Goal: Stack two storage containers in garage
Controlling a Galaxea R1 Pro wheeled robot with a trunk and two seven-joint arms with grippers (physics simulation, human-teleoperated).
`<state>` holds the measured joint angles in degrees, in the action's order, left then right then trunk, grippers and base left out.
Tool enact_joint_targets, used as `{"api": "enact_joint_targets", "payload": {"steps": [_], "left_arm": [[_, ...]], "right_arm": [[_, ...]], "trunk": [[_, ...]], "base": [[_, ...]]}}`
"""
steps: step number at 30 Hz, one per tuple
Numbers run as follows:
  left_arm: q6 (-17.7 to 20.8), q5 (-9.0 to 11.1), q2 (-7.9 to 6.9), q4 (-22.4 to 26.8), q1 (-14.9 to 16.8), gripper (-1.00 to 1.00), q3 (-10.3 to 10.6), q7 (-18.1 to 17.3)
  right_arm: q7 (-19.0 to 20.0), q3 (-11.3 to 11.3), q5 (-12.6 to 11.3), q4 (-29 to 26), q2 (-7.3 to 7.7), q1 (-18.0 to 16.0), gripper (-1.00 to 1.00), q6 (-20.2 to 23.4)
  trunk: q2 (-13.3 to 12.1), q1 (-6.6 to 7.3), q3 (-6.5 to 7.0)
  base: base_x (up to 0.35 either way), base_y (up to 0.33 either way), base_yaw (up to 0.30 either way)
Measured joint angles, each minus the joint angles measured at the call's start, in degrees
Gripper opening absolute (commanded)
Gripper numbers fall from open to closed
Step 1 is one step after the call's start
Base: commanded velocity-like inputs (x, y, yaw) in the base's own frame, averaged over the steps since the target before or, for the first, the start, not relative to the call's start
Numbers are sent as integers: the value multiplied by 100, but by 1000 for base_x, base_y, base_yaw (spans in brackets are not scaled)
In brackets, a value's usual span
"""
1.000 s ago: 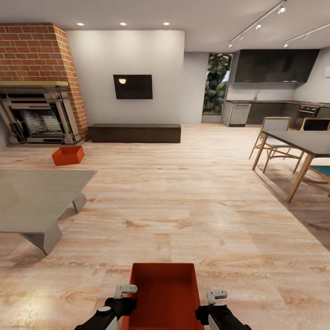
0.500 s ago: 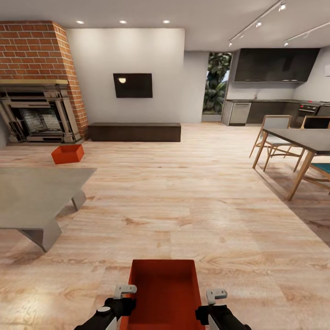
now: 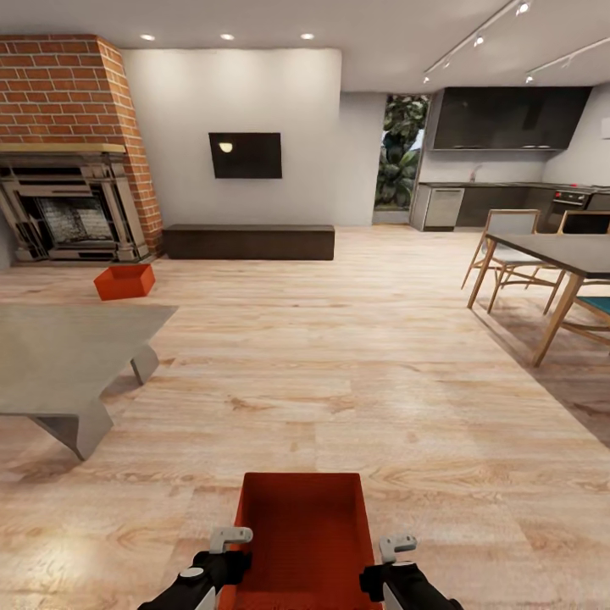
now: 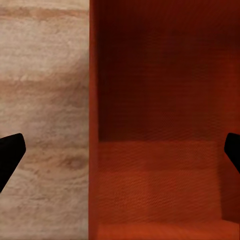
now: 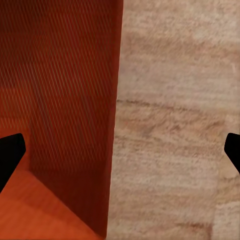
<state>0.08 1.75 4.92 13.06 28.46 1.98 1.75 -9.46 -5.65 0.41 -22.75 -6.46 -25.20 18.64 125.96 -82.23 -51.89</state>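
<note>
Still in wood-floored living room [image 3: 356, 356], garage not reached, nothing stacked: near container [image 3: 301, 534] between left gripper [image 3: 222, 555] and right gripper [image 3: 391, 561], jaws wide astride its side walls, firm hold unconfirmed; second container [image 3: 124, 281] untouched by fireplace [image 3: 72, 212].

I see one bin [image 3: 301, 534] near me between both grippers, another bin [image 3: 124, 281] far left before the fireplace [image 3: 72, 216].

Brick fireplace [image 3: 72, 152] set at far left, wall-mounted television [image 3: 246, 155] hung above a long dark bench [image 3: 248, 243], grey low table [image 3: 63, 360] placed on wood plank flooring [image 3: 339, 364], dining table [image 3: 563, 271] flanked by chairs [image 3: 506, 250], kitchen cabinets [image 3: 508, 120] seen beyond.
</note>
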Motion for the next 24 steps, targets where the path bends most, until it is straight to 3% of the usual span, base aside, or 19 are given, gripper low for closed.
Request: {"api": "enact_joint_targets", "payload": {"steps": [24], "left_arm": [[-4,7,-9,1,0,100,0,-2]], "right_arm": [[0,-28,-1,0,9,-1,100,-5]], "trunk": [[963,-527,-431]], "base": [[0,0,0]]}}
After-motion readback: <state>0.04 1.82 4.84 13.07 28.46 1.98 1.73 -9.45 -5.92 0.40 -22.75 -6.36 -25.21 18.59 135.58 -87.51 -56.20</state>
